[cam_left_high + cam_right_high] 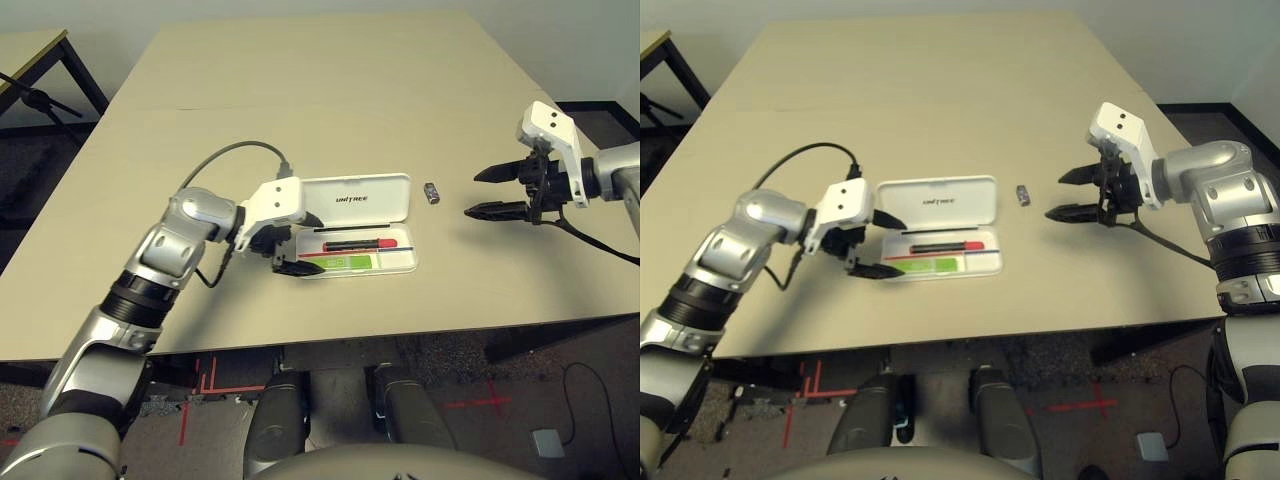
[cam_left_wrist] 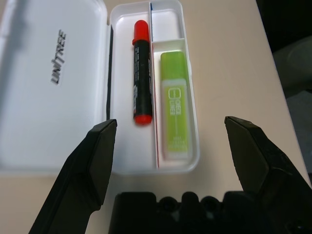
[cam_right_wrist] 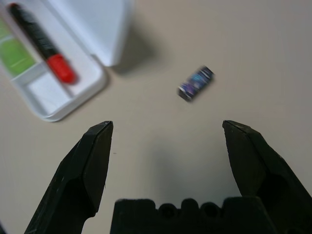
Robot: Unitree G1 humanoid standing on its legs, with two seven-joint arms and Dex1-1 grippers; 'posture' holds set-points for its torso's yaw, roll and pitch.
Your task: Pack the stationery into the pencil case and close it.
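**Op 1:** Progress check — pencil case (image 1: 365,205) lies open mid-table, lid flat behind the tray. Red marker (image 2: 142,72) and green highlighter (image 2: 176,100) are both in the tray, side by side in separate compartments w/ a divider between.

**Op 2:** So what's left?

**Op 1:** Small grey block (image 1: 432,192) sits on the bare table just right of the lid, apart from it. It needs to go in, then the lid shuts. Roughly two of three items packed.

**Op 2:** Tools?

**Op 1:** Left tool (image 1: 283,248) is released, empty, jaws spread at the tray's left end. Right tool (image 1: 500,192) is also wide open, empty, pointed at the block but not touching.

**Op 2:** Room to move?

**Op 1:** Plenty — open table (image 1: 300,100) all round the block, edges well off. Lid's right corner is the nearest thing to it.
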